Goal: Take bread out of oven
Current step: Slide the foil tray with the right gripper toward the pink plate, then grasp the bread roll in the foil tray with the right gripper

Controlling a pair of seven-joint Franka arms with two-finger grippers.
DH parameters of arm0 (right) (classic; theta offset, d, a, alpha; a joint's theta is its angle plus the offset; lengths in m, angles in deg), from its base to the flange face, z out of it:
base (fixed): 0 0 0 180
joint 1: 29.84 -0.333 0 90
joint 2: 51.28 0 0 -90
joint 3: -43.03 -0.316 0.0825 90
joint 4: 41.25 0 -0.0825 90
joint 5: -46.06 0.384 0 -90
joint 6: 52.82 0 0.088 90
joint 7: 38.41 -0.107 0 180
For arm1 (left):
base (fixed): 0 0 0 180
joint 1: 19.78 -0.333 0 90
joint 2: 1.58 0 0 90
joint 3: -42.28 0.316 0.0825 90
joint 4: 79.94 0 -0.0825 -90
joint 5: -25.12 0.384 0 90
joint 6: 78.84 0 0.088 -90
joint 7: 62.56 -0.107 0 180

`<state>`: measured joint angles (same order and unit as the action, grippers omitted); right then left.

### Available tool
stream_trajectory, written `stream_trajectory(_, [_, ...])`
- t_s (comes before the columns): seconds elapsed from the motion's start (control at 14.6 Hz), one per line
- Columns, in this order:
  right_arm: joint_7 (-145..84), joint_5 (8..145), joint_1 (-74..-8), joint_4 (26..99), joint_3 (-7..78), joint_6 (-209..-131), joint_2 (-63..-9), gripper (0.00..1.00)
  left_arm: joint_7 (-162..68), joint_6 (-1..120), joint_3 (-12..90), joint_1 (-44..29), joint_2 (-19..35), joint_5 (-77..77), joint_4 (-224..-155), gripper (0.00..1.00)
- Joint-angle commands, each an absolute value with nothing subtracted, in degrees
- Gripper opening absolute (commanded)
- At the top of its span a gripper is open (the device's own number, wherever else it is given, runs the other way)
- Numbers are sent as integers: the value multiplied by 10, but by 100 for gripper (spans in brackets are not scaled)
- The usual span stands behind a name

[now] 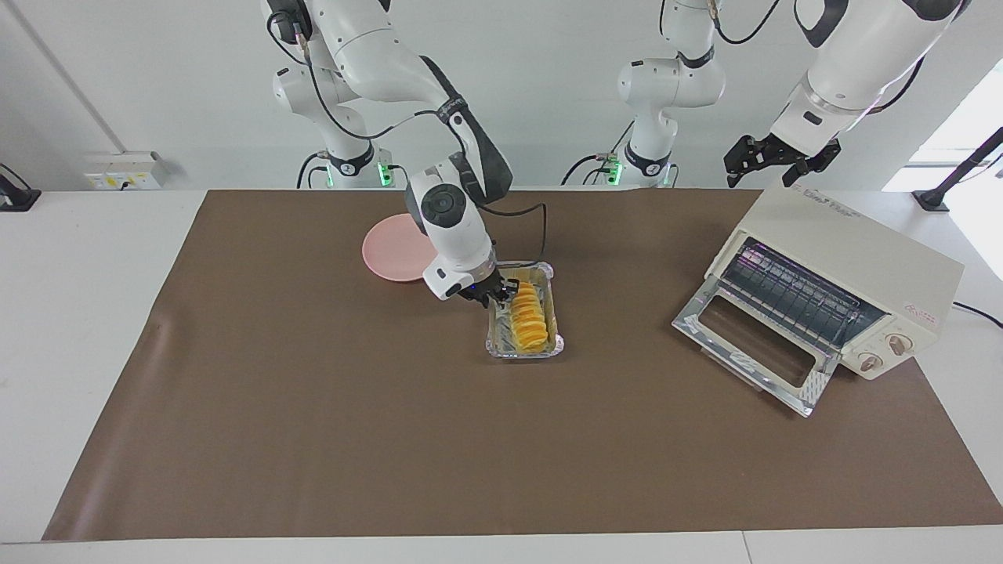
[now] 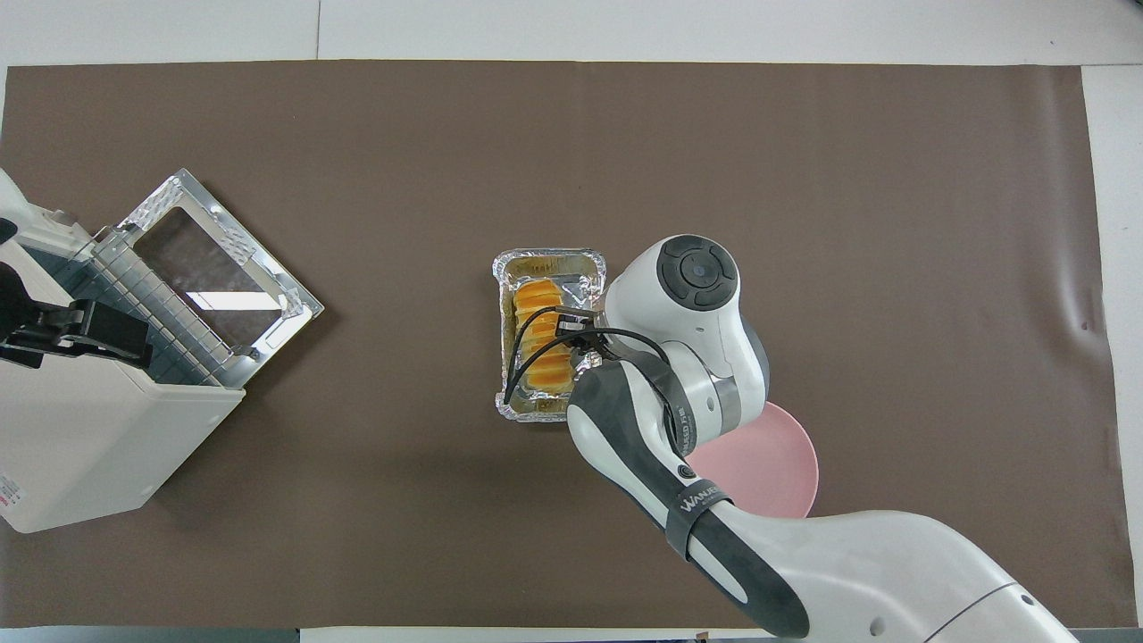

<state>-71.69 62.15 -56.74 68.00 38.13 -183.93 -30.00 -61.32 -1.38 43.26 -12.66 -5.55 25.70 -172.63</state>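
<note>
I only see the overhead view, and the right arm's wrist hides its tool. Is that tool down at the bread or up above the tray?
Observer: In the facing view the right tool is low in the foil tray, at the half of the bread nearer the robots.
Operator: Is anything on the oven's rack?
Observer: No. The facing view looks into the oven over its dropped door, and the wire rack is bare.
Operator: Is the left tool resting on the oven?
Observer: No. The left tool hangs open in the air over the oven's top, clear of it.
</note>
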Motion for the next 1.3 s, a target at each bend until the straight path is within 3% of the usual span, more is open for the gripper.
stream_trajectory(0.0, [-725, 634, -569, 700, 382, -1851, -320, 0, -617, 1, 429, -133, -73, 262, -1747, 100])
stream_trajectory(0.34, [-703, 632, -531, 672, 387, -1822, -349, 0, -617, 1, 429, -133, -73, 262, -1747, 100])
stream_trajectory(0.89, [-423, 639, -314, 685, 386, -1740, -360, 0, -617, 0, 429, -133, -73, 261, -1747, 100])
stream_trajectory(1.24, [-367, 677, -283, 736, 387, -1747, -370, 0, -617, 1, 429, -133, -73, 262, -1747, 100])
